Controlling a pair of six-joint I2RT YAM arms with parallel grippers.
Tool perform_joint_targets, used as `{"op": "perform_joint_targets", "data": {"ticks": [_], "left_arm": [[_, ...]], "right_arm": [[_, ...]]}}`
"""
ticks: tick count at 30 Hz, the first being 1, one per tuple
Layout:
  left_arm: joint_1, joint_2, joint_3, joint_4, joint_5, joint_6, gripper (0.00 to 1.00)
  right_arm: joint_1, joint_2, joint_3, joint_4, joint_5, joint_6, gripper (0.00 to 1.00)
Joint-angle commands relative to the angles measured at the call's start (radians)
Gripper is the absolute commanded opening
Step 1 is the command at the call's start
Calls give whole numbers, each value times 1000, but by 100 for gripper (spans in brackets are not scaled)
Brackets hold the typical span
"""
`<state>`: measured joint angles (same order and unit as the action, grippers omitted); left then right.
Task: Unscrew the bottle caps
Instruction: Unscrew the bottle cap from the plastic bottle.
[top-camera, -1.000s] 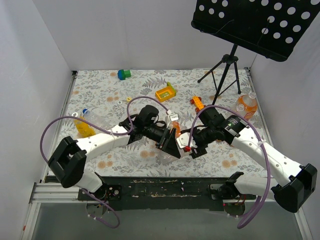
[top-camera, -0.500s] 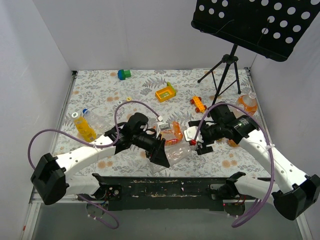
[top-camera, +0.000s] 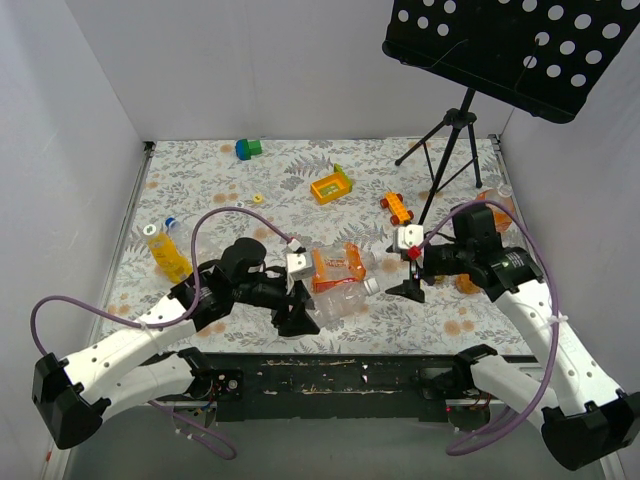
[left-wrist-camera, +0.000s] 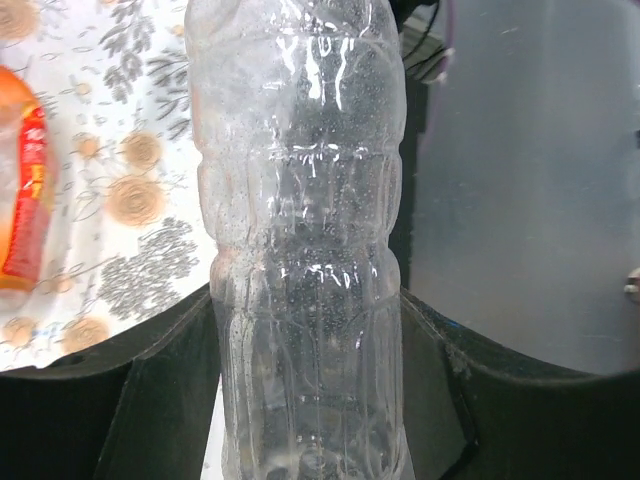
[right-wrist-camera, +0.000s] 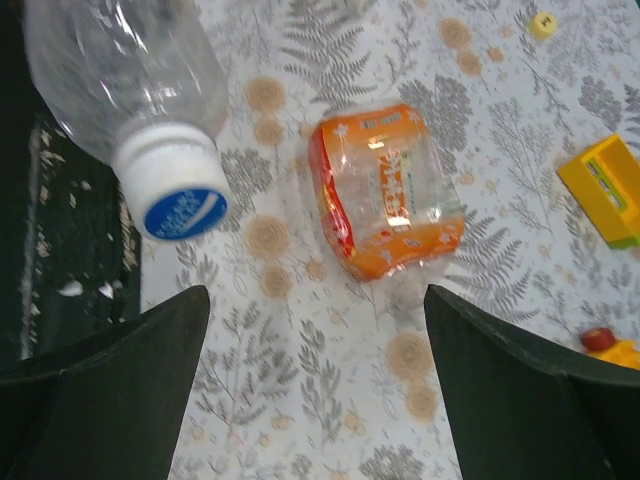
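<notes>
The left tool (left-wrist-camera: 305, 330) is closed around the clear bottle (left-wrist-camera: 300, 200), near the middle of the desk (top-camera: 200, 190). The white-and-blue cap (right-wrist-camera: 172, 188) sits on the bottle's neck, pointing right. The right tool (right-wrist-camera: 315, 300) gapes wide and empty, just right of that cap and apart from it. An orange-labelled bottle (right-wrist-camera: 388, 190) lies just beyond; whether it is capped I cannot tell. The clear bottle beside the yellow one (top-camera: 166, 255) at far left wears its blue cap (top-camera: 170, 222). Unscrewing looks mostly undone.

Just behind clear bottle (top-camera: 340, 298): squat bottle (top-camera: 336, 266).
</notes>
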<state>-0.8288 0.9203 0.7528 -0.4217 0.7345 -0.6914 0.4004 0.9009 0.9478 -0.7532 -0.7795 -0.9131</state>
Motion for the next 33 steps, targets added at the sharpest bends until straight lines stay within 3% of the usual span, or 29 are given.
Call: {"op": "perform_joint_targets", "data": {"ticks": [1, 5, 11, 25, 28, 33], "left_arm": [[-6, -31, -33, -2, -139, 159, 0], [-6, -66, -61, 63, -182, 185, 0], [-13, -129, -101, 156, -297, 295, 0], [-58, -47, -86, 242, -389, 388, 0], [-64, -40, -89, 241, -402, 392, 0], [-62, -40, -105, 218, -429, 392, 0]], "right_arm": [[-5, 70, 49, 119, -200, 296, 96], [-5, 122, 56, 138, -355, 374, 93], [-5, 122, -32, 273, -274, 522, 89], [-3, 254, -47, 406, -311, 746, 84], [-3, 267, -11, 381, -323, 731, 83], [-5, 250, 62, 223, -346, 562, 83]]}}
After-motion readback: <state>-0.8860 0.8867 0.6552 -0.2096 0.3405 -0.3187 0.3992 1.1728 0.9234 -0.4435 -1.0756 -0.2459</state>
